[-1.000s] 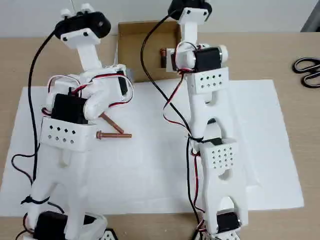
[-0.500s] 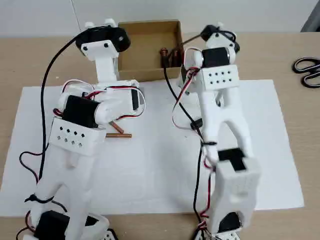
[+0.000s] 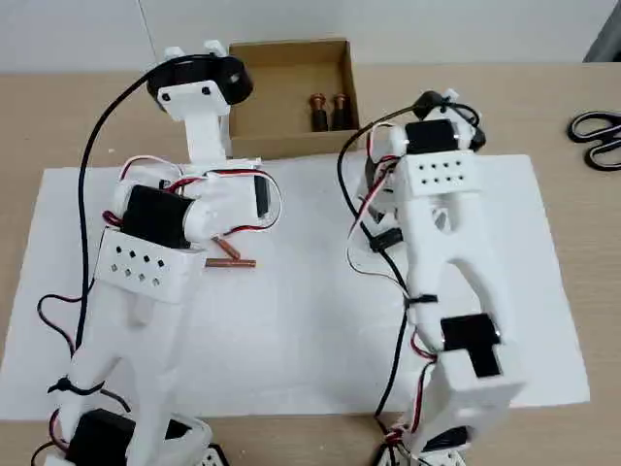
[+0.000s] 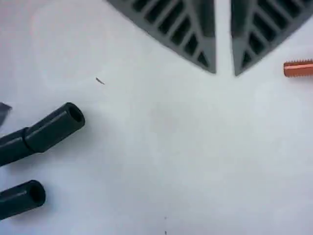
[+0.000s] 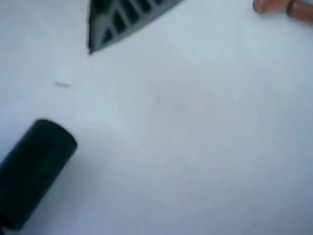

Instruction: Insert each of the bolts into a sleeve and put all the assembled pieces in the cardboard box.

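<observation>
White paper (image 3: 291, 340) carries the loose parts. The cardboard box (image 3: 281, 144) at twelve o'clock holds two assembled pieces (image 3: 328, 105). The right arm (image 3: 441, 194) has retreated toward six, so that delivery looks done. I cannot tell the right gripper (image 5: 117, 19)'s state. The left gripper (image 4: 225, 71), slightly parted and empty, hovers by three sleeves (image 4: 54, 127) and, toward nine, two bolts (image 3: 231, 256).

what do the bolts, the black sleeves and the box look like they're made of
Bolts: likely metal with a coppery finish; fine threads show at the end. Sleeves: hollow black tubes with a dull sheen, probably plastic or rubber. Box: plain brown cardboard, matte.
</observation>
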